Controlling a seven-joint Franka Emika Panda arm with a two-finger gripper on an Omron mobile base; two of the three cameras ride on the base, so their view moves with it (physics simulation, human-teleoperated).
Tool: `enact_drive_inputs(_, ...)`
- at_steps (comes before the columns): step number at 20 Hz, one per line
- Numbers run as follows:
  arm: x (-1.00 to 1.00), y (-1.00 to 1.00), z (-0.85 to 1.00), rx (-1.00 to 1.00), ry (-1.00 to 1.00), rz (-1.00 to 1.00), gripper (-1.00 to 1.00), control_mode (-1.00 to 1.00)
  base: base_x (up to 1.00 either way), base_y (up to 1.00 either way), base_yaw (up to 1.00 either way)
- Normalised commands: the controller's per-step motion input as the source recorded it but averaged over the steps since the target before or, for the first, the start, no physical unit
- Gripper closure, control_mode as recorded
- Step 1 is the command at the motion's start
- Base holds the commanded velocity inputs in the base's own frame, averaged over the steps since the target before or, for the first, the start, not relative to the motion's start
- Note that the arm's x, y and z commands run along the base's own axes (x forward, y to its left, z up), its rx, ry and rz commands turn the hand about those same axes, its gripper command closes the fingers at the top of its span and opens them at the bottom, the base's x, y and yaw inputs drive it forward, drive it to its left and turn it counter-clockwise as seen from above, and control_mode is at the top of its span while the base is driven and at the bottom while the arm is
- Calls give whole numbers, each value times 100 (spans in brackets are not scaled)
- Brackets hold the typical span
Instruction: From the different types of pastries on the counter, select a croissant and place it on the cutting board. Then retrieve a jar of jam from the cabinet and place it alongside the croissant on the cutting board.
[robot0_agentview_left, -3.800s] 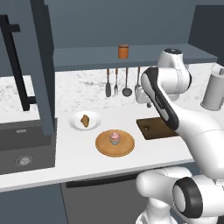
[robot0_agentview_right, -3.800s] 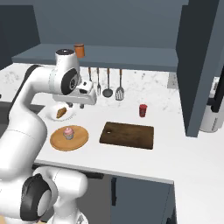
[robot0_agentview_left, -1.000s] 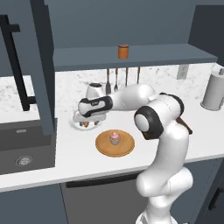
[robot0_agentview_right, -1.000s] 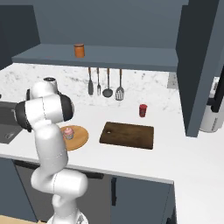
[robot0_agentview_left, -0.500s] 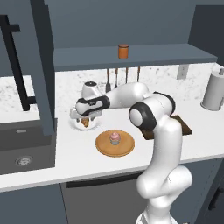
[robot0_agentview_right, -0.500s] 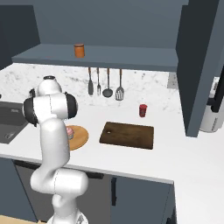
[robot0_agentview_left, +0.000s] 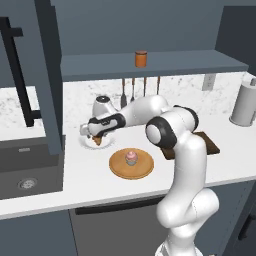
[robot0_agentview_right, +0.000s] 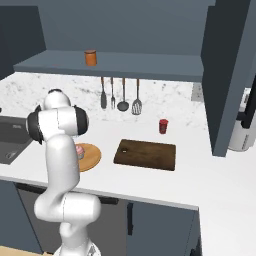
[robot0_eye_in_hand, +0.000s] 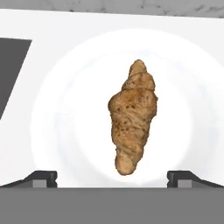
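Croissant (robot0_eye_in_hand: 132, 118) lies on a white plate (robot0_eye_in_hand: 65, 118) below the open claw's (robot0_eye_in_hand: 112, 176) tips; the arm hides it from the right.

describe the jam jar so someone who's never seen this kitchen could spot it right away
Find the long slate-blue shelf above the marble counter. The jam jar stands alone on it, above the hanging utensils: short, orange-brown, darker lid, unlike the smaller red jar down on the counter.

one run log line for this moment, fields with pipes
phase: reaching | gripper: open above golden-brown crescent croissant | croissant: on white round plate | dark brown cutting board: bare
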Motion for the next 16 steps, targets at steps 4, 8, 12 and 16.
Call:
enact_drive_inputs(4, 0, -2, -8, 0, -6, -1, -100, -100, 0, 0, 0)
enact_drive_inputs(8, 6, -2, -3, 0, 0, -1, -100, -100, 0, 0, 0)
enact_drive_inputs(12, 13, -17, 0, 0, 0, -3, -100, -100, 0, 0, 0)
enact_drive_inputs(16, 18, -13, 0, 0, 0, -6, -100, -100, 0, 0, 0)
